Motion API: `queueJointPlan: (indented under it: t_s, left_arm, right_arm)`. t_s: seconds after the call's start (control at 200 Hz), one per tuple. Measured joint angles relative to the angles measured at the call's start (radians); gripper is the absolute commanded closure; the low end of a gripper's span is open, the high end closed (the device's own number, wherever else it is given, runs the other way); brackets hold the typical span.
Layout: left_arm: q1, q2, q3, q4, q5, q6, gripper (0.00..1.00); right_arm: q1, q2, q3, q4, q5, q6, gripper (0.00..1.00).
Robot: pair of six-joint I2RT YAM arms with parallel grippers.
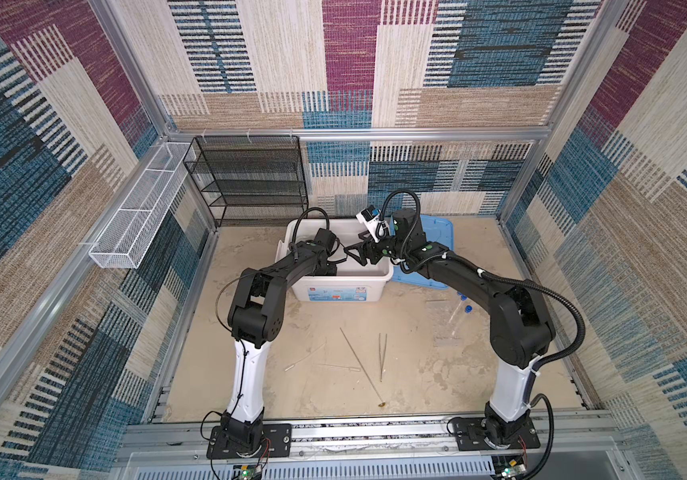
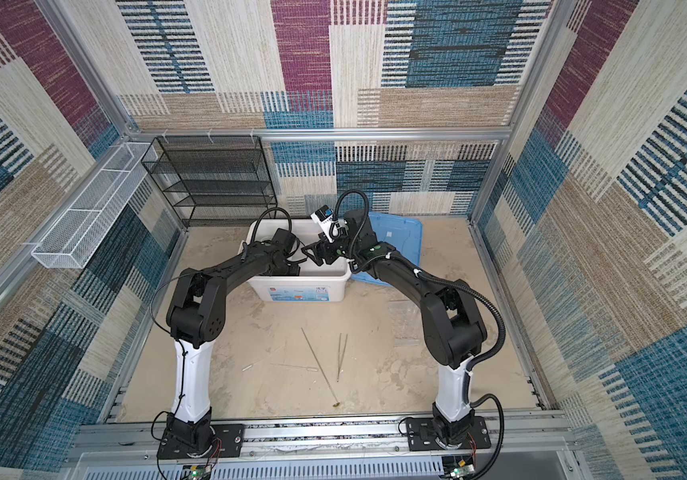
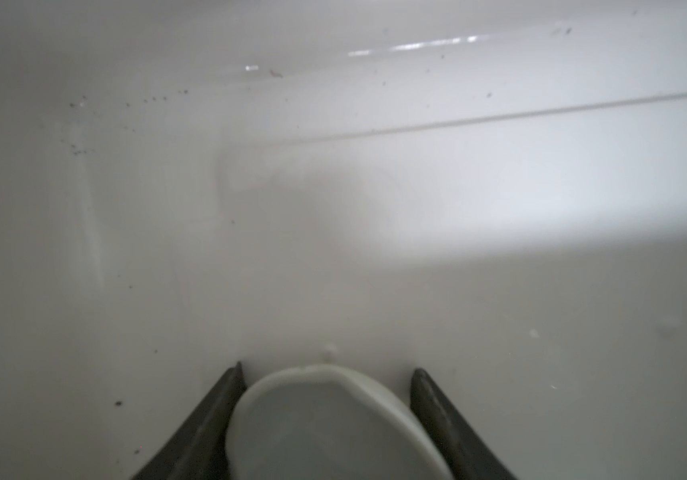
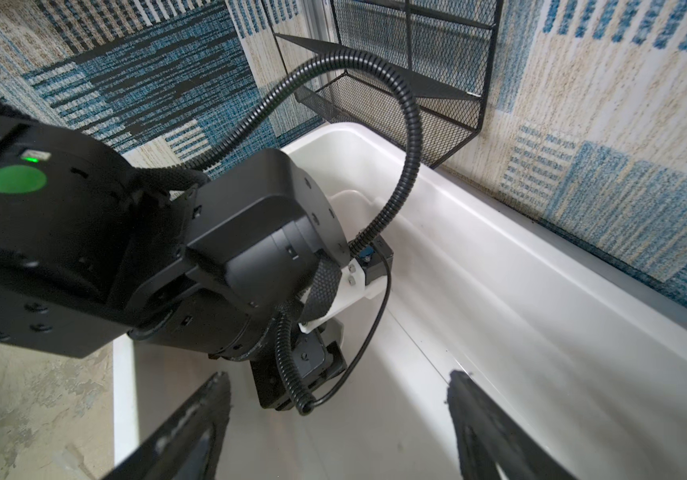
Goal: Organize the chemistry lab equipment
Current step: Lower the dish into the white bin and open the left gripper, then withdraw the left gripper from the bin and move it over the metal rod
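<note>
Dish [image 3: 325,424], round smooth white, in tapered matte-black left hand [image 3: 327,370]

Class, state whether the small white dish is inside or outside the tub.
Inside: the small white dish lies between the left gripper's fingers, tub walls around.

Sand-coloured bench [image 1: 416,386], seen in both top views: at the back stand a black mesh shelf [image 1: 250,183] in the left corner, a white tub [image 1: 333,289] near the middle and, just beside the tub on its right, a flat blue lid [image 1: 443,232]. On the front half lie two clear droppers [image 1: 305,356], a long thin spoon [image 1: 356,359] set slantwise, and tweezers [image 1: 381,353] near it. At right, partly hidden by an arm, lies a clear tube rack [image 1: 445,328], with blue-capped tubes [image 1: 467,308] at its far edge.
</note>
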Motion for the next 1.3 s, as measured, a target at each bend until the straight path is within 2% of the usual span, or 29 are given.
queueJointPlan:
  t_s: [0.195, 0.285, 0.446, 0.696, 0.846, 0.881, 0.896, 0.977, 1.107, 1.207, 1.302]
  left_arm:
    - [0.000, -0.006, -0.012, 0.028, -0.001, 0.001, 0.34]
    - [0.000, -0.010, -0.013, 0.028, -0.002, 0.001, 0.24]
    - [0.000, -0.022, -0.013, 0.012, -0.001, 0.001, 0.21]
    - [-0.001, -0.096, 0.008, -0.036, -0.012, 0.001, 0.01]
    - [-0.001, -0.172, 0.045, -0.053, -0.023, 0.001, 0.01]
    - [-0.002, -0.191, 0.050, -0.055, -0.023, 0.001, 0.01]
    - [-0.002, -0.201, 0.051, -0.057, -0.023, 0.001, 0.01]
    - [-0.003, -0.265, 0.049, -0.068, -0.019, 0.000, 0.01]
    - [-0.004, -0.389, 0.029, -0.082, 0.034, -0.013, 0.01]
    - [-0.004, -0.513, -0.042, -0.074, 0.068, -0.043, 0.01]
    - [-0.004, -0.627, -0.117, -0.069, 0.085, -0.083, 0.01]
  right_arm:
    - [0.000, -0.027, -0.014, 0.001, 0.012, 0.023, 0.16]
    - [0.000, -0.034, -0.015, 0.001, 0.013, 0.027, 0.16]
    - [0.000, -0.049, -0.016, -0.001, 0.013, 0.027, 0.16]
    - [0.000, -0.126, -0.060, 0.004, 0.030, 0.041, 0.14]
    - [0.000, -0.208, -0.105, 0.035, 0.045, 0.059, 0.09]
    - [0.000, -0.225, -0.106, 0.038, 0.058, 0.067, 0.05]
    - [0.000, -0.232, -0.108, 0.040, 0.063, 0.071, 0.00]
    - [-0.001, -0.278, -0.124, 0.044, 0.085, 0.086, 0.01]
    - [-0.002, -0.376, -0.183, 0.036, 0.201, 0.132, 0.01]
    - [-0.005, -0.473, -0.261, 0.023, 0.270, 0.134, 0.01]
    - [-0.004, -0.557, -0.324, -0.004, 0.283, 0.117, 0.01]
